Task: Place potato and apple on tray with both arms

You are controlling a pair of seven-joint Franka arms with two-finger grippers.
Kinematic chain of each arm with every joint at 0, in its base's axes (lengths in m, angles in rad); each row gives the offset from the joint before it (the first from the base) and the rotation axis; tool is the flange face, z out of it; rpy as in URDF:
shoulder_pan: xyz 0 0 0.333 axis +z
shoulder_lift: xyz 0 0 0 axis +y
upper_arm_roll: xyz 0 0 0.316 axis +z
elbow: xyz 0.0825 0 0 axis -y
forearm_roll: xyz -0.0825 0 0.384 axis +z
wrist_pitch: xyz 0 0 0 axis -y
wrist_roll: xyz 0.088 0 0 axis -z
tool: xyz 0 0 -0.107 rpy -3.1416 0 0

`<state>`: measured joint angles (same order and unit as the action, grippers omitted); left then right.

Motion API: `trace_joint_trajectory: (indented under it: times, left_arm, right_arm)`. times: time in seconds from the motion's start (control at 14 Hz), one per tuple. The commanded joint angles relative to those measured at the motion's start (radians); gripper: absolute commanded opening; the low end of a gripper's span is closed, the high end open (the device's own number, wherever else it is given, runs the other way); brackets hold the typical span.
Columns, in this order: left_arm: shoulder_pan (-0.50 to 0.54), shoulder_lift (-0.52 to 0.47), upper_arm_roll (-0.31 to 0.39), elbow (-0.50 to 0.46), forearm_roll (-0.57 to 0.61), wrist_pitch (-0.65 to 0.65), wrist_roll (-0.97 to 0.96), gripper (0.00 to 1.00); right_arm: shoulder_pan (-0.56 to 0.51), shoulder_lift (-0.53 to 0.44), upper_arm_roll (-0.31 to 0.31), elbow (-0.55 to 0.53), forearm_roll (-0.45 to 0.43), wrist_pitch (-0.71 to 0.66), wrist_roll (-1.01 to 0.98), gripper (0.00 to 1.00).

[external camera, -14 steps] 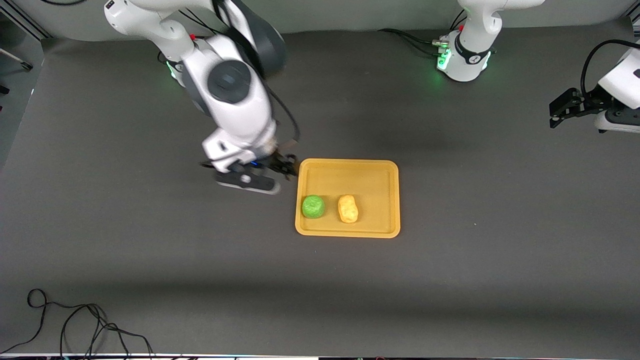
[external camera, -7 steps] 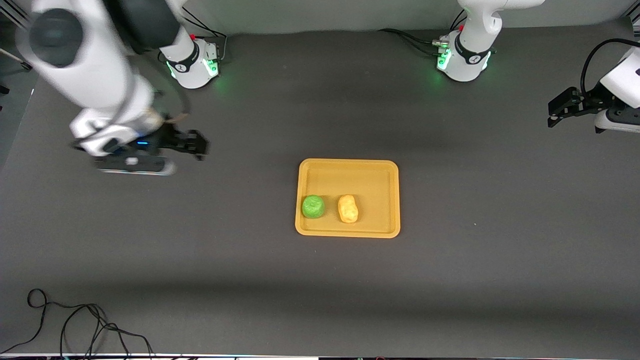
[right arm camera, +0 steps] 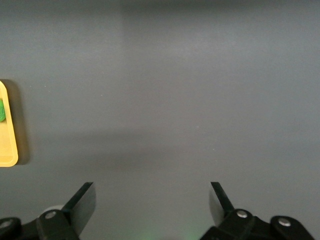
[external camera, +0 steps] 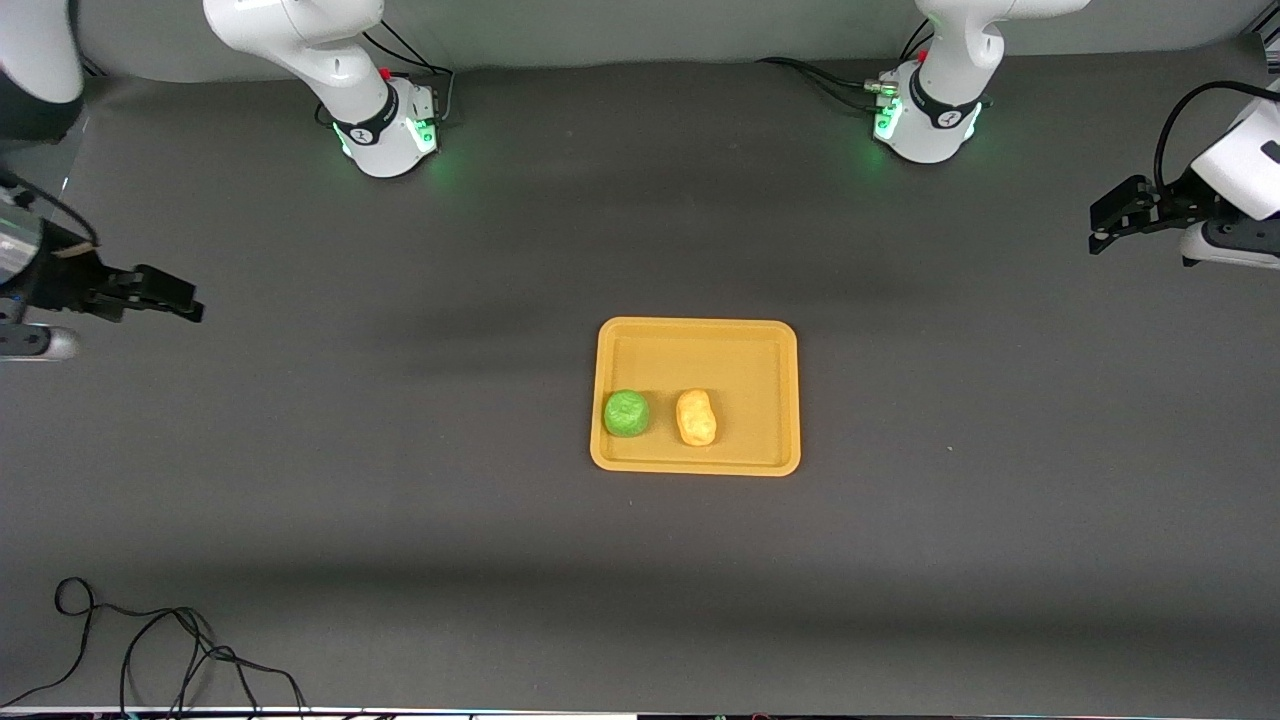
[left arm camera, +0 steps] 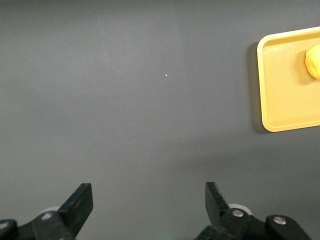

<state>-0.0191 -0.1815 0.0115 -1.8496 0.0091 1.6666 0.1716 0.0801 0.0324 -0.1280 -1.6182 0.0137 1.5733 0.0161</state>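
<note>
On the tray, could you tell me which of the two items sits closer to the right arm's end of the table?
The apple, the round green one; the oblong yellow-tan potato lies beside it on the tray.

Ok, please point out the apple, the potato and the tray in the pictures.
apple [external camera: 626, 413], front view, middle of its green top.
potato [external camera: 696, 417], front view, middle of its yellow-tan skin.
tray [external camera: 700, 355], front view, bare floor above the two fruits in the picture.

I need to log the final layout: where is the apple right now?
In the front view the apple lies on the tray, in the corner nearest the camera toward the right arm's end, beside the potato but not touching it.
</note>
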Motion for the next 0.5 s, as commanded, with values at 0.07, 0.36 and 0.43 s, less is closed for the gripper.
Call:
trace_joint_trajectory:
  times: [0.07, 0.36, 0.43]
  left_arm:
    - [-0.004, -0.012, 0.002, -0.017, -0.008, -0.002, 0.014, 1.00]
    - [-0.009, -0.007, 0.002, -0.020, -0.011, -0.002, 0.017, 1.00]
    - [-0.009, -0.004, 0.002, -0.020, -0.011, -0.002, 0.016, 1.00]
  right_arm:
    - [-0.077, -0.051, 0.074, -0.046, 0.006, 0.011, -0.044, 1.00]
    - [-0.074, -0.049, 0.076, -0.035, -0.035, 0.013, -0.042, 1.00]
    - [-0.071, -0.049, 0.076, -0.034, -0.035, 0.013, -0.041, 1.00]
